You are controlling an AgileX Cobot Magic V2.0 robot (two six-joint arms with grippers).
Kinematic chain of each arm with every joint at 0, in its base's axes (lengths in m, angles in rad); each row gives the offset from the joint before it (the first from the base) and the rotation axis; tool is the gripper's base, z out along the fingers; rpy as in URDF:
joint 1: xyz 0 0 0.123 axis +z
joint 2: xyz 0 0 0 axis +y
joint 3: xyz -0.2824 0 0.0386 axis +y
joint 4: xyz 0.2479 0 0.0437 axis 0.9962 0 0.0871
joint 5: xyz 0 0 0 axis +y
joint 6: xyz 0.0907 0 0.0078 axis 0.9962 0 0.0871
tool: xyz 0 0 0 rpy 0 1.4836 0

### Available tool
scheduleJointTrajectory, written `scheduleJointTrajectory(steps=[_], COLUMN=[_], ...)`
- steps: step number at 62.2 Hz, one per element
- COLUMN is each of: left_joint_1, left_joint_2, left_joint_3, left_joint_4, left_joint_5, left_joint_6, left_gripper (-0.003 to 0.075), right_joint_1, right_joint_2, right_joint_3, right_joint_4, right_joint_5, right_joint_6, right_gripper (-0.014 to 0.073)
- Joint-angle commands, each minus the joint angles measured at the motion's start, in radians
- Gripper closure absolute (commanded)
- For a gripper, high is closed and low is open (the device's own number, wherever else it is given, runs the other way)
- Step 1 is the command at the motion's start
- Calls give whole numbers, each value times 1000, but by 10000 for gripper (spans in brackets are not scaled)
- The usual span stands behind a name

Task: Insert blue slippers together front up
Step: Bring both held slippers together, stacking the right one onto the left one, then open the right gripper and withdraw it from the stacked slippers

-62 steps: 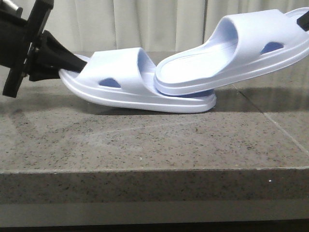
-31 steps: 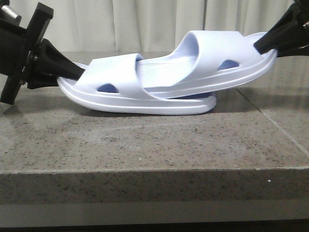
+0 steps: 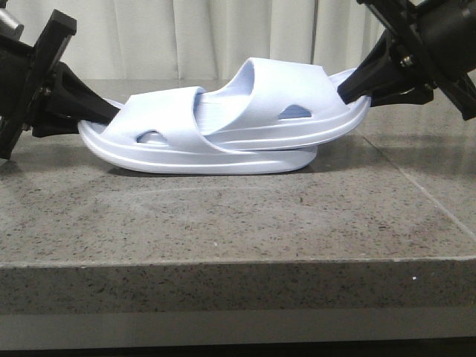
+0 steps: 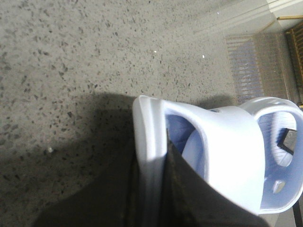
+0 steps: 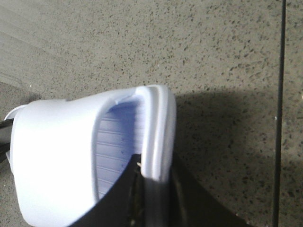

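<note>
Two pale blue slippers lie nested on the stone table [image 3: 223, 230]. The lower slipper [image 3: 223, 160] rests on its sole, with my left gripper [image 3: 110, 113] shut on its toe rim. The upper slipper [image 3: 282, 82] has its heel pushed under the lower one's strap and tilts up to the right. My right gripper [image 3: 351, 89] is shut on its raised toe rim. In the left wrist view the lower slipper's rim [image 4: 150, 137] runs between the jaws of the left gripper [image 4: 154, 189]. In the right wrist view the right gripper [image 5: 156, 189] pinches the upper slipper's rim [image 5: 158, 123].
A speckled grey stone table carries everything; its front edge [image 3: 223, 260] runs across the front view. A seam [image 3: 416, 186] crosses the table at the right. Pale curtains [image 3: 186, 37] hang behind.
My right gripper has moved left and down, sliding the upper slipper deeper under the lower one's strap. The lower slipper and left gripper shifted slightly left.
</note>
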Motion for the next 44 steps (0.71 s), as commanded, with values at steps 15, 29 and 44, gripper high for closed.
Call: scheduleJointTrajectory(steps=[15,29,44], left_joint_1=[-12,-12,-12], left_joint_2=[-36,-36,-36], left_joint_3=[-19,-19,-19], left_joint_4=[-61,-61,-61], left_joint_5=[76,76,76], left_joint_6=[0,0,0], left_gripper=[741,741,741], right_joint_1=[32,31,13], right_joint_2=[-24,-24,-31], right_joint_3=[-21,-21,-22], right_joint_4=[22,1,-95], right_joint_5=[176,141,105], right_joint_6=[-7,-8,-8], right_gripper=[660,660,572])
